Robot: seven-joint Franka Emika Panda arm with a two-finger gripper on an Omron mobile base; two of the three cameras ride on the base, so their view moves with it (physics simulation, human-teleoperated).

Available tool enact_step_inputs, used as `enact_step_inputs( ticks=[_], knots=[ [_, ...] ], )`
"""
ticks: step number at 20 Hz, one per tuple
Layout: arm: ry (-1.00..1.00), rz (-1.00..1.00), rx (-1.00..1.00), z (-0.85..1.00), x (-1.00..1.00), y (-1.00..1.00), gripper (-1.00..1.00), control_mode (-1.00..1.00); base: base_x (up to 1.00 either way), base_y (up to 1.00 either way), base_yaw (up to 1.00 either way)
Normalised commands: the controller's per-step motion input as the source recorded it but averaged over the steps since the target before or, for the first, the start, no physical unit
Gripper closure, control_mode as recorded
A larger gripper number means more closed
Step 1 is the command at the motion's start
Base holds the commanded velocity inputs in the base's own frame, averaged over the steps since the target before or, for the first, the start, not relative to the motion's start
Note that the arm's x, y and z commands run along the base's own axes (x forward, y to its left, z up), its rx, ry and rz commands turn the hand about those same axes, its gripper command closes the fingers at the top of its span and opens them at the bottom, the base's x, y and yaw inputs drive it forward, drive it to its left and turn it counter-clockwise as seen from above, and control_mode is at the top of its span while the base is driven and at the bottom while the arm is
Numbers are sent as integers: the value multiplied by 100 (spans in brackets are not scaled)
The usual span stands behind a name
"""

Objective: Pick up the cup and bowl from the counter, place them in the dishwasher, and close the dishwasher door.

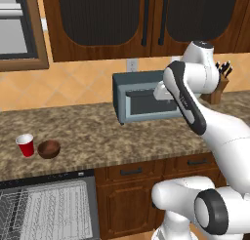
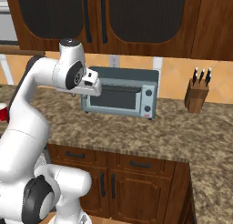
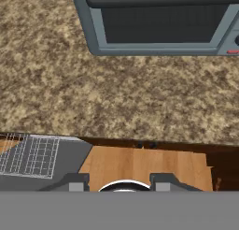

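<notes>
cup first, far to the hand's left

the hand (image 3: 119, 183) hangs high before the toaster oven (image 1: 141, 101), fingers half spread, gripping nothing. cup (image 1: 25, 145) and bowl (image 1: 49, 149) stand side by side on the surface (image 1: 122, 136), well off to its left. swing over, then descend squarely onto the cup.

The surface (image 1: 122, 131) is a long speckled brown-and-beige granite slab running along the wall over dark wooden cabinets, turning a corner at the right of the right base view. Near its left end stands the red cup (image 1: 25, 145), upright with its white inside showing, and just beside it to the right sits the dark reddish-brown bowl (image 1: 49, 149); whether the two touch is hard to tell. Well apart from them, toward the back against the wall, stands a grey toaster oven (image 2: 123, 92) with a glass window. Farther right, near the corner, stands a wooden knife block (image 2: 197, 96) with dark handles sticking up.
</notes>
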Motion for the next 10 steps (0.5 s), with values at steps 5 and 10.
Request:
enact_step_inputs(
  ticks=[5,10],
  knots=[
    [-6,2,0,0,-53,1,-100,-100,0,0,0],
    [-12,0,1,0,-81,0,-100,-100,0,0,0]
  ],
)
